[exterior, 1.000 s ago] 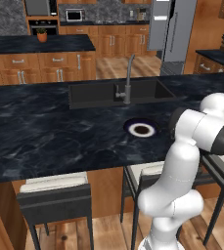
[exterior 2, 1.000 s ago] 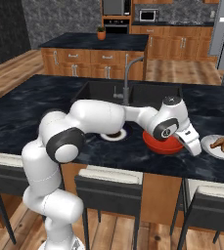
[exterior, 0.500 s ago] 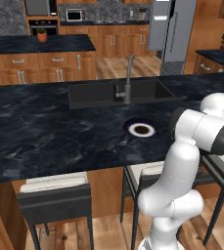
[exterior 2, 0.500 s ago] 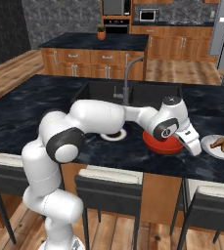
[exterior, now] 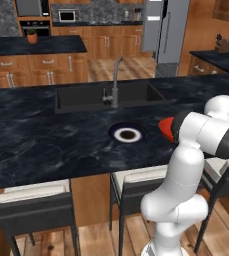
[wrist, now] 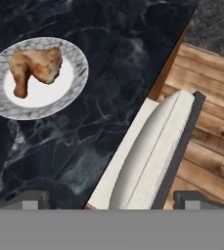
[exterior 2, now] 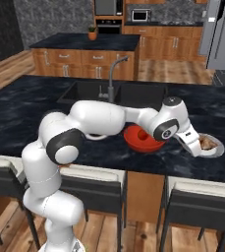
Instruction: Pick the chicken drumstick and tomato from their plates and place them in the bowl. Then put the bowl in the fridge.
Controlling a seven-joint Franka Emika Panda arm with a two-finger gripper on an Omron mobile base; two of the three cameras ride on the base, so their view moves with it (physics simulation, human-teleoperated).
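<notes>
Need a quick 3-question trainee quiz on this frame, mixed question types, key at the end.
1. True or false: the chicken drumstick lies on its pale plate.
2. Multiple choice: in the right base view, the red bowl holds A) the tomato, B) the drumstick, C) both, D) nothing.
3. Short answer: in the left base view, what does the dark-rimmed plate carry?

Key:
1. True. The gripper hovers open near the counter edge, over a stool, with nothing between its fingertips.
2. A. A small red round shape, seemingly the tomato, sits inside the bowl.
3. Nothing; its dark centre is bare.
</notes>
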